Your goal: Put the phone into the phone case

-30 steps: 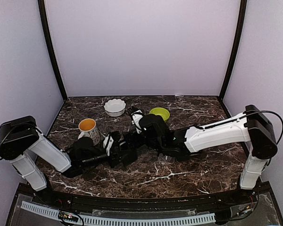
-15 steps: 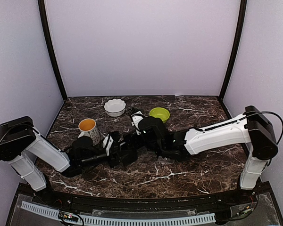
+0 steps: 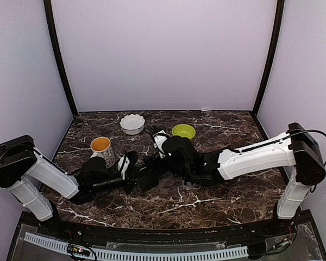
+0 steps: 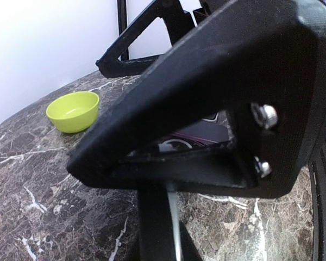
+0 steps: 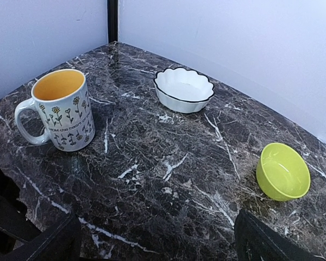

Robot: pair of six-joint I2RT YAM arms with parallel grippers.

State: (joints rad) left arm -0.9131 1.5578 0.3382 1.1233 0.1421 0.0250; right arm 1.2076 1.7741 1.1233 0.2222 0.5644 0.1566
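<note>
Dark marble table (image 3: 206, 201) holds a flowered mug (image 3: 100, 148) at left with a white bowl (image 3: 132, 123) and a green bowl (image 3: 183, 131) farther back, and your two arms meet low at its middle. Your right gripper (image 5: 155, 239) has its fingers (image 5: 54, 244) wide apart over bare marble. The left gripper (image 3: 137, 176) is nearly closed, and a black bracket (image 4: 217, 70) fills its wrist view. Through the gap under that bracket you glimpse a dark slab with a purple edge, seemingly the phone (image 4: 209, 131), at mid-table.
</note>
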